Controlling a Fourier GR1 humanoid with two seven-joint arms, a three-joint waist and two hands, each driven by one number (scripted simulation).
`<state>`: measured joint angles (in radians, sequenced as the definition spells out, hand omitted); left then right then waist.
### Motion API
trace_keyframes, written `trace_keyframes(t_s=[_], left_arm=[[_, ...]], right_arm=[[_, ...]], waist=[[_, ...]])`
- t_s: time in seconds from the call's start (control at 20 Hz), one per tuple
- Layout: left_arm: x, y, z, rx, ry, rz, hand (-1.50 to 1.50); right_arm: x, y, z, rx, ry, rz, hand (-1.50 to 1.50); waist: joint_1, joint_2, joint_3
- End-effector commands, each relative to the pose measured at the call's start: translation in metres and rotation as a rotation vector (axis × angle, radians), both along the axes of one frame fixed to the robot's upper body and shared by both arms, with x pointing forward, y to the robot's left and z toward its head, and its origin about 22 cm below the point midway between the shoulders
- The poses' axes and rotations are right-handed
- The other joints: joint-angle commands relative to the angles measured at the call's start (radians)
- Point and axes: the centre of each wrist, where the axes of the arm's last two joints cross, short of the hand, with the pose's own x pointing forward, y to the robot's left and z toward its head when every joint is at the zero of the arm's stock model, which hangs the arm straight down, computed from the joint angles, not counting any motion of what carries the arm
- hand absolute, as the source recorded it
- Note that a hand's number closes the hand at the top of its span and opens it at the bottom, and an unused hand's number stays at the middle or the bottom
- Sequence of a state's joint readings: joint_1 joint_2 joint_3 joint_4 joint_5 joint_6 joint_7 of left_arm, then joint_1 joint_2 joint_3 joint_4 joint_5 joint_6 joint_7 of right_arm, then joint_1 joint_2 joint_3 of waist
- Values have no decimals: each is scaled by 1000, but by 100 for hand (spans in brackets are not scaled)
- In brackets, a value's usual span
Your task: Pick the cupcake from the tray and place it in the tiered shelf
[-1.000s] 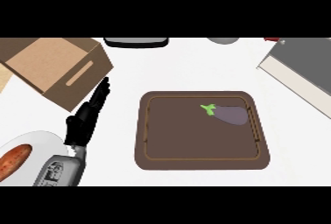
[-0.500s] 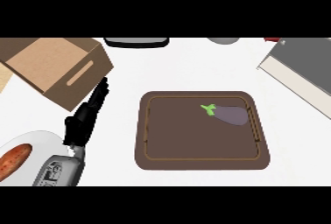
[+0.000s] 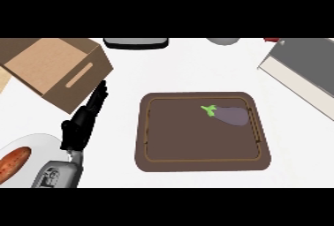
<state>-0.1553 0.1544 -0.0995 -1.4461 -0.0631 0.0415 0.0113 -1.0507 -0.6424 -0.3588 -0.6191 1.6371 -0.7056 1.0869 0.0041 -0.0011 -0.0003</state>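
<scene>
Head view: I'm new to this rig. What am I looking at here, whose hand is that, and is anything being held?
The camera sits at the robot's head, looking steeply down at a white kitchen counter. At the left, the robot's left hand, black on a grey forearm, has straight fingers and holds nothing. The right hand is out of view. In the middle lies a dark brown rectangular tray with a purple, green-stemmed eggplant in its far right corner; no cupcake shows. At upper left stands an open cardboard box, at lower left a white plate bearing an orange-red oblong food.
</scene>
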Motion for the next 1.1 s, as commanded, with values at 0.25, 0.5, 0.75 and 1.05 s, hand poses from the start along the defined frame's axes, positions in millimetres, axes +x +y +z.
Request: trace_keyframes(t_s=[0.25,0.5,0.75,1.05], left_arm=[[3,-15,-3,21,-1,21,0],[-6,7,0,5,8,-1,0],[0,-2,1,21,2,18,0],[1,9,-11,15,10,20,0]], right_arm=[[-5,17,13,107,-243,61,-150],[-10,21,41,129,-282,134,-150],[-31,18,79,63,-499,117,-150],[-67,25,118,70,-691,34,-150]], waist=[[-4,0,0],[0,-1,0],[-8,-3,0],[-26,-8,-2]])
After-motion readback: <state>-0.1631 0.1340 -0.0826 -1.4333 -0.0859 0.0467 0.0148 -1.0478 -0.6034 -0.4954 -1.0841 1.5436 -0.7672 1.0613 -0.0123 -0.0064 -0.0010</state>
